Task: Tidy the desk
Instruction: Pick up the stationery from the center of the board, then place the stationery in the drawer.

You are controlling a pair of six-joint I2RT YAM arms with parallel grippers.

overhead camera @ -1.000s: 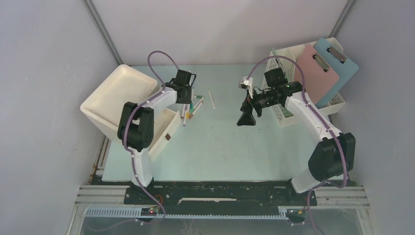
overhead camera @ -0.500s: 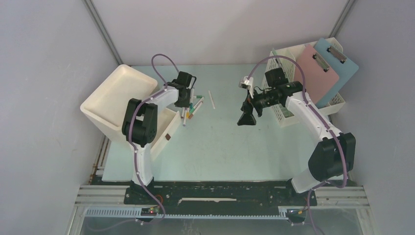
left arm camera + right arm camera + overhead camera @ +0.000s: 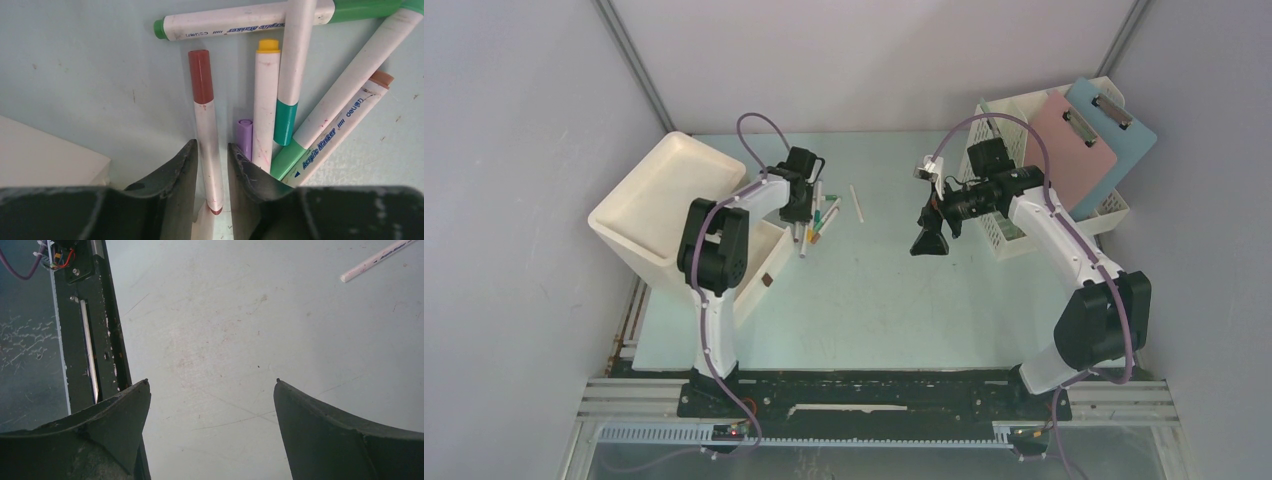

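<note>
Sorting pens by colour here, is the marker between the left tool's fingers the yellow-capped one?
No, the left tool straddles the red-capped marker; the yellow-capped marker lies beside it.

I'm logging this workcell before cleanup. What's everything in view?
desk: one, pale mint green, under everything
bin: one, white, left edge of desk
file rack: one, white, perforated, far right corner
clipboards: two, pink and blue, standing in the rack
markers: at least seven, white with coloured caps, piled beside the bin
thin stick: one, white, alone at rear centre
left end effector: one, black, jaws either side of the red-capped marker, grip unclear
right end effector: one, black, open above bare desk
</note>
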